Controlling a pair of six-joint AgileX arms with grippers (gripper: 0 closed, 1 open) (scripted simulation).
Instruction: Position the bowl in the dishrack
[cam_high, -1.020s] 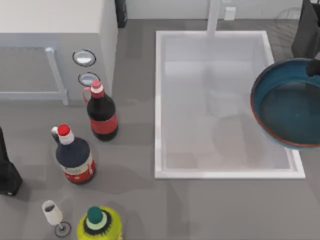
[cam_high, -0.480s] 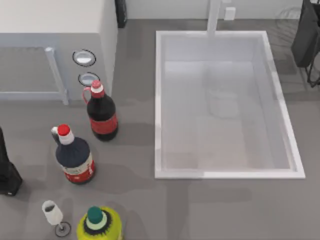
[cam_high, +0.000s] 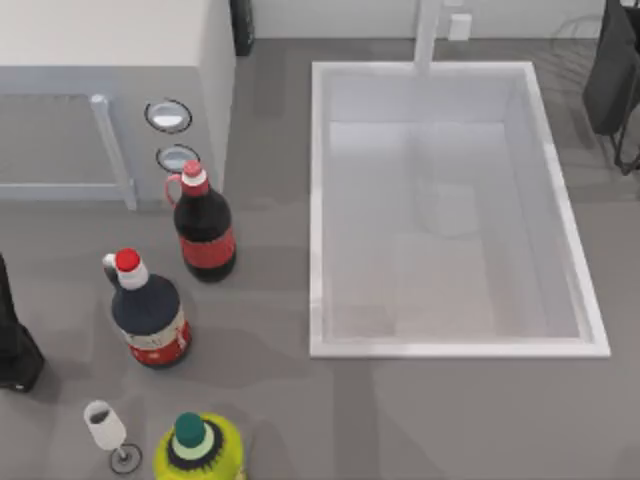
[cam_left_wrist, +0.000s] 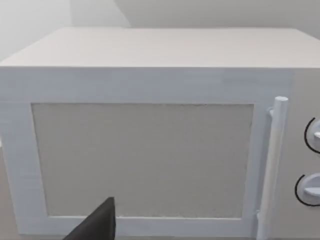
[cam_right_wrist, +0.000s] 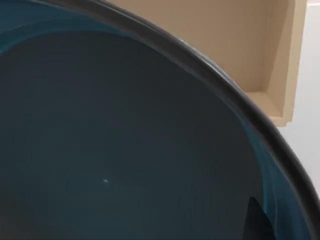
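A second ago the wide, glossy teal-blue bowl (cam_right_wrist: 125, 145) hung over the right rim of the white rectangular sink (cam_high: 315, 200); now it is gone from the top view and sits close before our right wrist camera, so we judge it carried off towards the rack. Whether either pincer is apart or clamped we cannot tell; the left arm (cam_high: 15, 350) idles by the left edge near the white microwave (cam_left_wrist: 150, 135) and the two dark red-capped bottles (cam_high: 203, 225); nothing visibly blocks the way.

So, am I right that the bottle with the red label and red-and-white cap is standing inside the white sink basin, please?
Not quite. In the top view the red-labelled bottle stands upright on the grey counter to the left of the sink basin, just in front of the microwave, not inside the basin.
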